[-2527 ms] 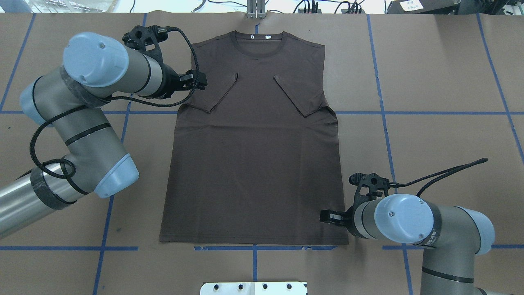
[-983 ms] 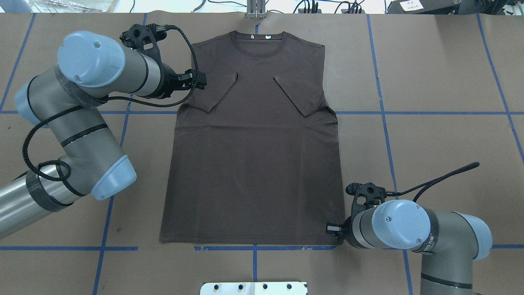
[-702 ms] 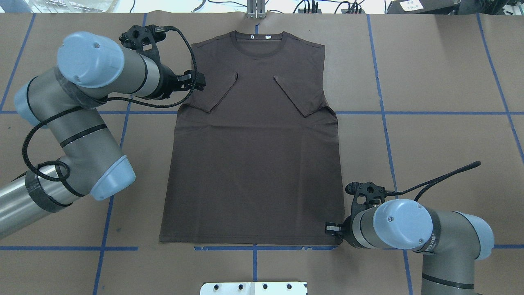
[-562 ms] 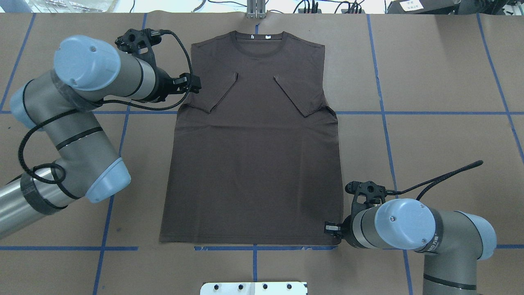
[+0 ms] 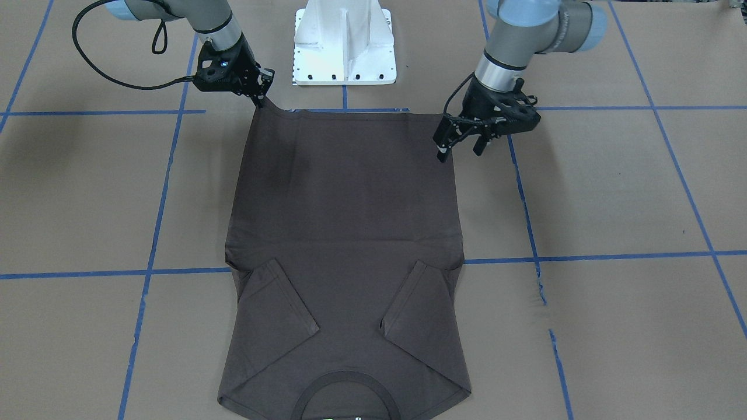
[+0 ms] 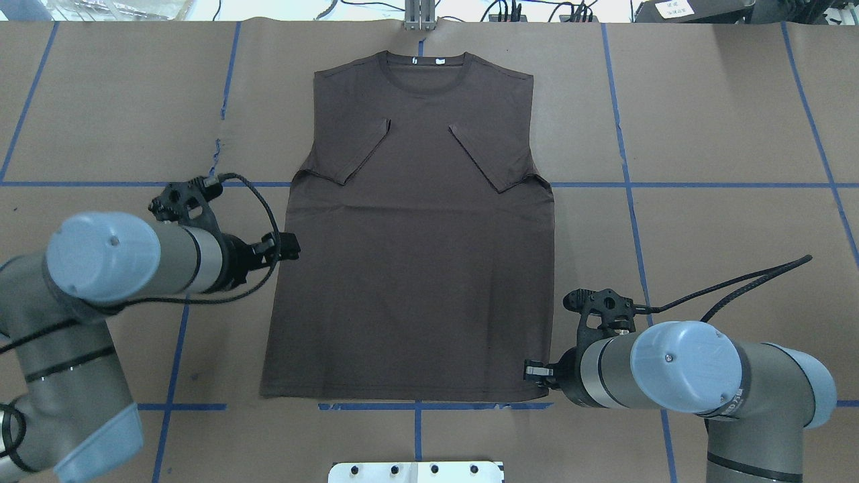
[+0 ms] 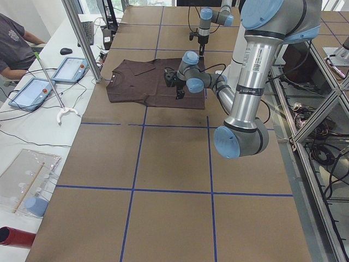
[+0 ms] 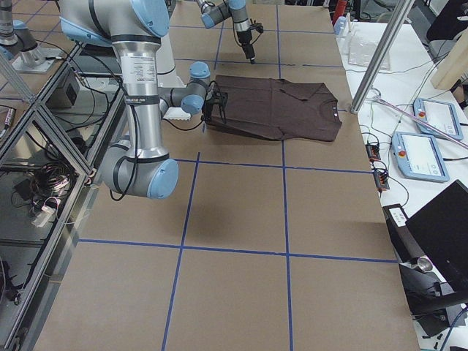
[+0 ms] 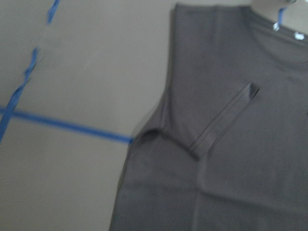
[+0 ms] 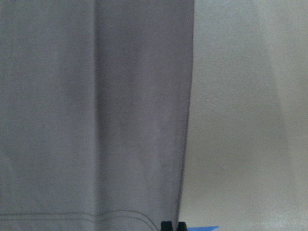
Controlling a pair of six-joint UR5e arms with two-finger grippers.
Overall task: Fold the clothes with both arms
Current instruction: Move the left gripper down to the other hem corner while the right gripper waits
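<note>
T-shirt (image 6: 416, 268), dark brown-grey, lies flat on my feed in the middle of the brown paper-covered table (image 6: 704, 134), hem toward the robot's white base (image 5: 344, 41) and collar at the far side. Blue tape lines (image 6: 698, 184) cross the table in a grid.

The left arm (image 6: 100, 261) reaches in beside the shirt's left edge, about halfway down the body. The right arm (image 6: 678, 365) bends in low at the hem corner on its own side.

From the front camera I see the left gripper (image 5: 460, 153) with its fingers spread apart, holding nothing, poised at the shirt's side edge. The right gripper (image 5: 261, 99) is pinched closed on the hem corner; the cloth there peaks up slightly to meet it, and its wrist view shows the fingertips together at the shirt's edge.

Both short sleeves, one (image 6: 349, 157) and the other (image 6: 486, 157), are folded inward over the chest. The ribbed round collar (image 6: 423, 67) shows small white labels (image 6: 439, 61) inside the neck.
</note>
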